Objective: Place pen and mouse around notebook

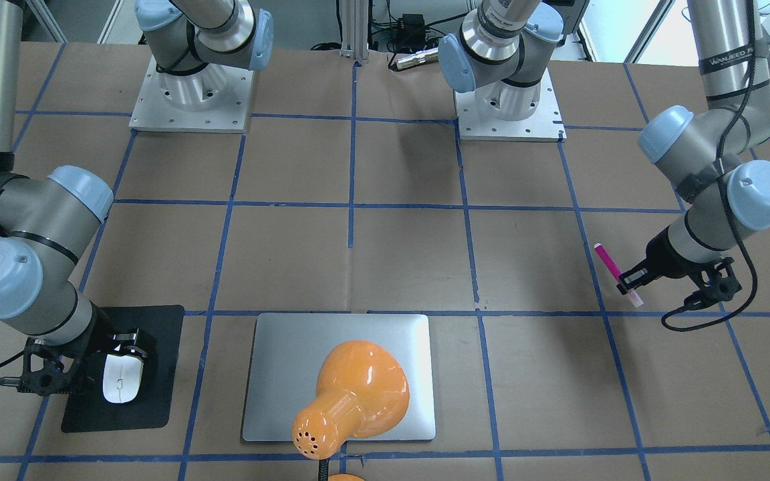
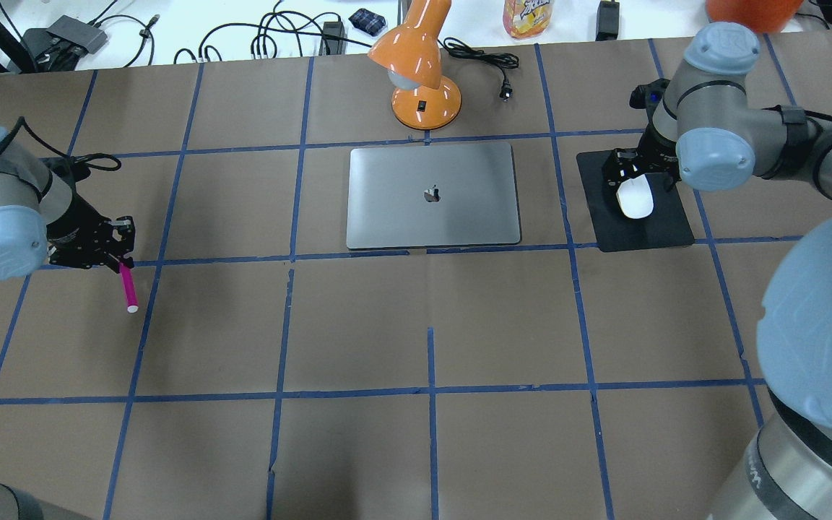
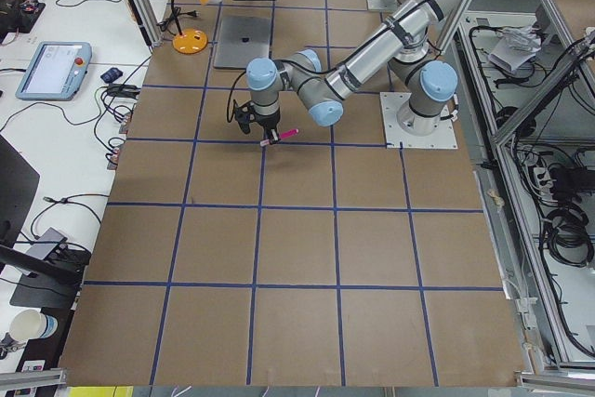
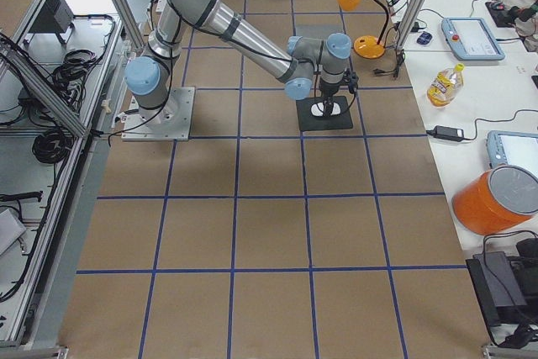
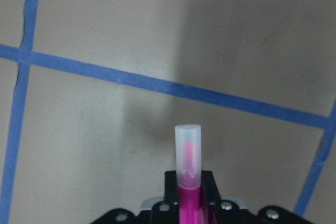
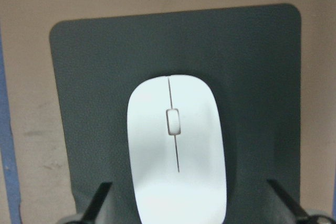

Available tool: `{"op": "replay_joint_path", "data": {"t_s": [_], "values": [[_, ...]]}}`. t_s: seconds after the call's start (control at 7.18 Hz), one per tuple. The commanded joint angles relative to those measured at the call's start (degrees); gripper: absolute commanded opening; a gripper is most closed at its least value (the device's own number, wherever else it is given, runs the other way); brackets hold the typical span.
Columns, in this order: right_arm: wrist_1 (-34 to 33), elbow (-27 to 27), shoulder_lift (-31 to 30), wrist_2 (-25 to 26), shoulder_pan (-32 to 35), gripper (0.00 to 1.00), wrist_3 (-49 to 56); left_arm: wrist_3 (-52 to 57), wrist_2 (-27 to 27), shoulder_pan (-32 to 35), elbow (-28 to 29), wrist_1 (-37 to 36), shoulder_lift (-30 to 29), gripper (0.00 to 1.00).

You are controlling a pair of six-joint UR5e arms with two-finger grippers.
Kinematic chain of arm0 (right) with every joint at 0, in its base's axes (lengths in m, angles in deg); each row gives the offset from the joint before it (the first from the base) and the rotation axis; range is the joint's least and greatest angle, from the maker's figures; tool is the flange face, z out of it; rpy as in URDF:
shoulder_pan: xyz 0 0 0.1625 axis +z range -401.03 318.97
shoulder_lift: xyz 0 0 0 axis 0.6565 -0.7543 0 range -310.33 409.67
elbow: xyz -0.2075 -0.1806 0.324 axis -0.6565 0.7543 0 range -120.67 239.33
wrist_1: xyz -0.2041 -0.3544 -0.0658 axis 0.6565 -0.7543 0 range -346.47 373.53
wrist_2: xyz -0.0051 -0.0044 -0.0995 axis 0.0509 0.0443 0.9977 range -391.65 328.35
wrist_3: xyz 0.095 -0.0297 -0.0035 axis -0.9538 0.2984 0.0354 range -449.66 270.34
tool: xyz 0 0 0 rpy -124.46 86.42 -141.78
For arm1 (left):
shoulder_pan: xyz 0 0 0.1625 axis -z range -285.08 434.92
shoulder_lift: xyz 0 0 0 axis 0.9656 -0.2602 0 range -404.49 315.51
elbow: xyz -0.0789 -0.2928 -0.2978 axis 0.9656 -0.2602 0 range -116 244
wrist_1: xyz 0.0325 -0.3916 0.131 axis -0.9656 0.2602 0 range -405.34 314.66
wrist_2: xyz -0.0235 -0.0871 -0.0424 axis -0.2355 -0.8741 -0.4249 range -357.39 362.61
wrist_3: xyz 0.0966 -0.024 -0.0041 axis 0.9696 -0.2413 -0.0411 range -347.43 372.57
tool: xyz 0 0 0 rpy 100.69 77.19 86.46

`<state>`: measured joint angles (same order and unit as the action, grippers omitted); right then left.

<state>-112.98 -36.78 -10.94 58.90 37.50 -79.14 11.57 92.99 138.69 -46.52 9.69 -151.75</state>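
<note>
Overhead exterior view of a brown paper-covered table [image 2: 358, 325] marked into squares with blue tape. Nearest the robot, on its left side, the left claw [image 2: 118, 254] is closed tight on a bright pink pen [image 2: 128, 287]. It grips the pen close to its pale end, so most of the pink length sticks out toward the robot. The pen is low over the table. Whether it touches the surface cannot be told. It is well apart from the notebook, so this half of the task looks not yet done. The firm grip suggests the pen is being carried.

Further back, in the middle of the table, the silver notebook [image 2: 432, 195] lies flat and closed. Level with it, on the robot's right, a black mat [image 2: 647, 235] lies near the notebook with a strip of bare table between them. The white mouse [image 2: 635, 198] rests on this mat. The right claw [image 2: 633, 177] hangs low over the mouse's far end. In the right wrist view its fingers are spread wide on either side and are not touching the mouse. The mouse seems to be already in its place beside the notebook.

Furthest away, just beyond the notebook's far edge, stands an orange desk lamp [image 2: 425, 105].
</note>
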Motion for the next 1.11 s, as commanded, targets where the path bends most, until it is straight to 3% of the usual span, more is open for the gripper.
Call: {"op": "replay_joint_path", "data": {"t_s": [0.0, 0.28, 0.56, 0.7, 0.97], "values": [[9.81, 2.41, -6.41, -0.64, 0.39, 1.0, -1.81, -18.86, -3.96, 6.15, -0.05, 1.04, 0.47, 0.0], [22.65, 7.14, -13.1, -0.73, 2.48, 1.0, -5.59, -36.81, -4.43, 15.54, 0.04, 0.43, 0.65, 0.0], [35.4, 14.6, -17.43, 0.05, 10.63, 1.0, -19.24, -53.31, -4.34, 23.38, 0.04, -0.8, -0.4, 0.0], [37.37, 15.25, -19.01, 0.49, 14.33, 1.0, -20.27, -61.23, -4.34, 26.72, 0.13, -2.2, -0.92, 0.0], [36.78, 15.17, -24.71, -0.11, 15.24, 1.0, -19.67, -77.83, -3.99, 34.54, 0.04, -3.0, -1.54, 0.0]]}}
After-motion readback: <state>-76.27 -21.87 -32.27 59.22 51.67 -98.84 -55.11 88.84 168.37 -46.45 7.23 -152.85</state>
